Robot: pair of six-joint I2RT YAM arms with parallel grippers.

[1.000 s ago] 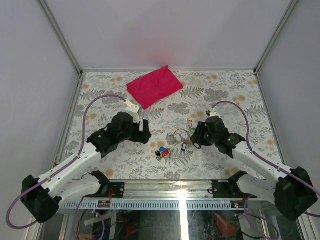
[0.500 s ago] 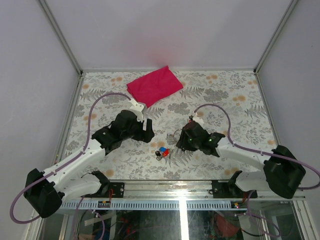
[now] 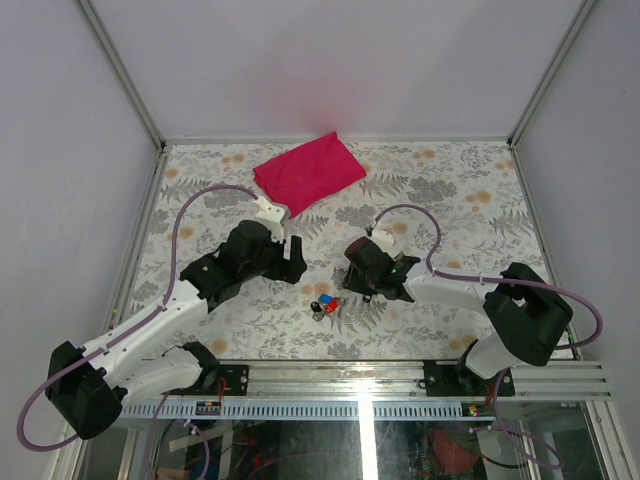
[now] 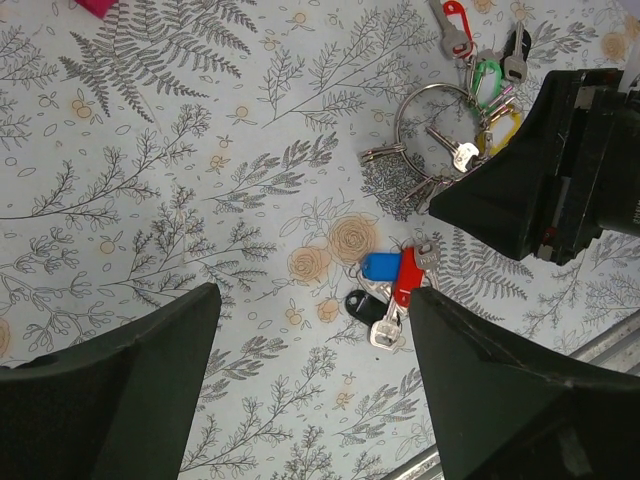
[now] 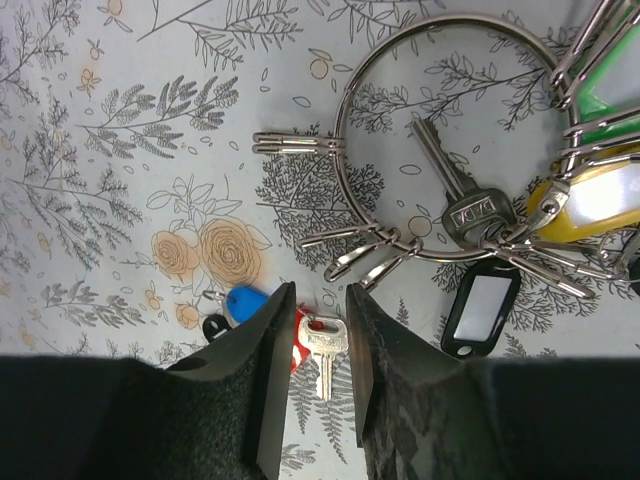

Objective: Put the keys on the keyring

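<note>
The keys [image 4: 395,285] lie in a small bunch on the patterned table, with blue, red and black plastic heads and silver blades; the top view shows the keys [image 3: 325,305] between both arms. My left gripper [image 4: 315,300] hovers open just left of them, empty. The keyring [image 5: 450,150], a large silver ring with clips, a plain key and coloured tags, lies just beyond the bunch. My right gripper [image 5: 320,300] hangs over the near end of the bunch with a narrow gap, and a silver key [image 5: 322,350] lies on the table between its fingers. In the top view the right gripper [image 3: 358,280] covers the keyring.
A magenta folded cloth [image 3: 308,171] lies at the back of the table. White walls with metal frame posts enclose the table on three sides. A metal rail [image 3: 360,375] runs along the near edge by the arm bases.
My right gripper has swung left across the keyring toward the keys, and its jaws have narrowed. The left gripper has barely shifted.
</note>
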